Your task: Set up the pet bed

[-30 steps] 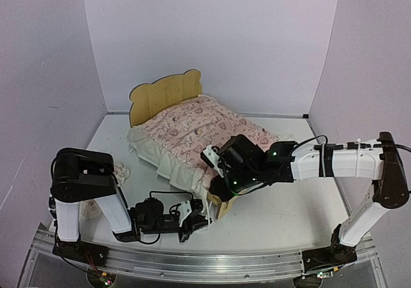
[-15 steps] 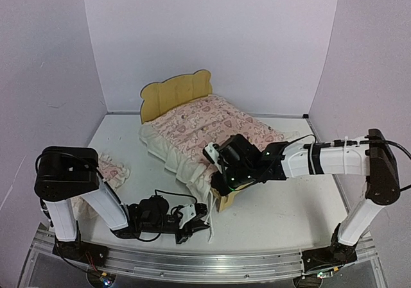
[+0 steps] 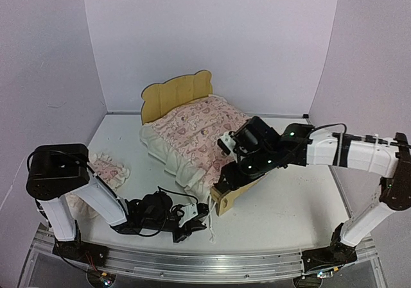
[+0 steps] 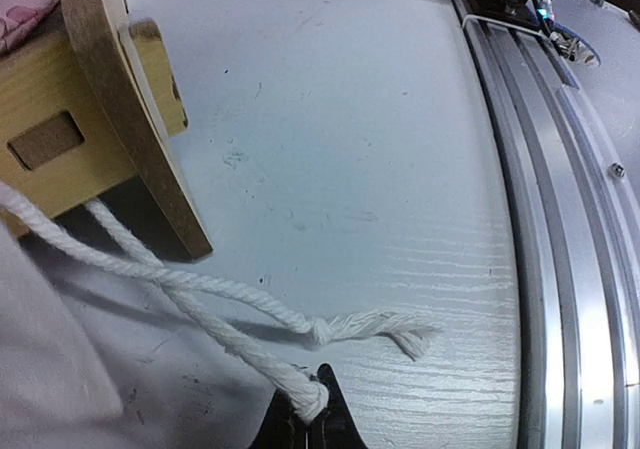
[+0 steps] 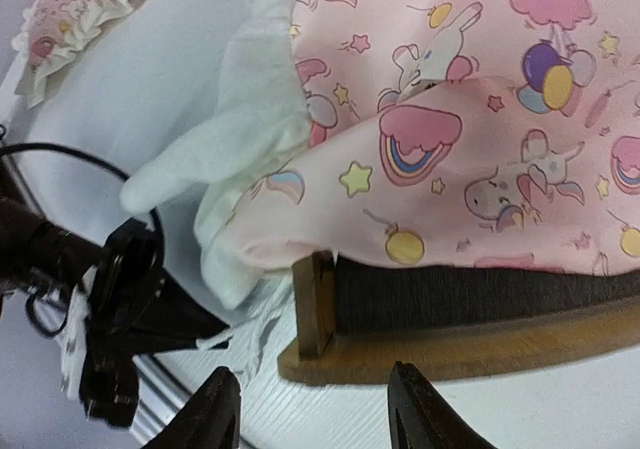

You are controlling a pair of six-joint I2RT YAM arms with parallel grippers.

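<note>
While your right end effector (image 3: 225, 179) hangs over the foot end of the pet bed (image 3: 174, 95), its fingers (image 5: 215, 409) are spread apart with nothing between them; the right wrist view looks down on the wooden foot corner (image 5: 315, 314). You can see the pet bed sitting mid-table, with the headboard toward the back wall and the foot corner toward the arm bases. A pink patterned blanket (image 3: 196, 127) with a white ruffle covers most of it and hangs over the left side. At the foot, the blanket edge (image 5: 450, 119) is bunched up, so a strip of the grey mattress pad (image 5: 480, 294) shows above the rail. Your left end effector (image 3: 200, 214) lies low on the table (image 3: 295, 204) just in front of the foot corner. Its tips (image 4: 300, 427) are pinched together on the end of a white cord (image 4: 200, 289). That cord runs from under the bed's foot (image 4: 110, 89), and a second strand crosses it and ends in a frayed knot on the table (image 4: 350, 169). A small pink ruffled pillow (image 3: 109, 169) lies on the table to the left, apart from the bed.
</note>
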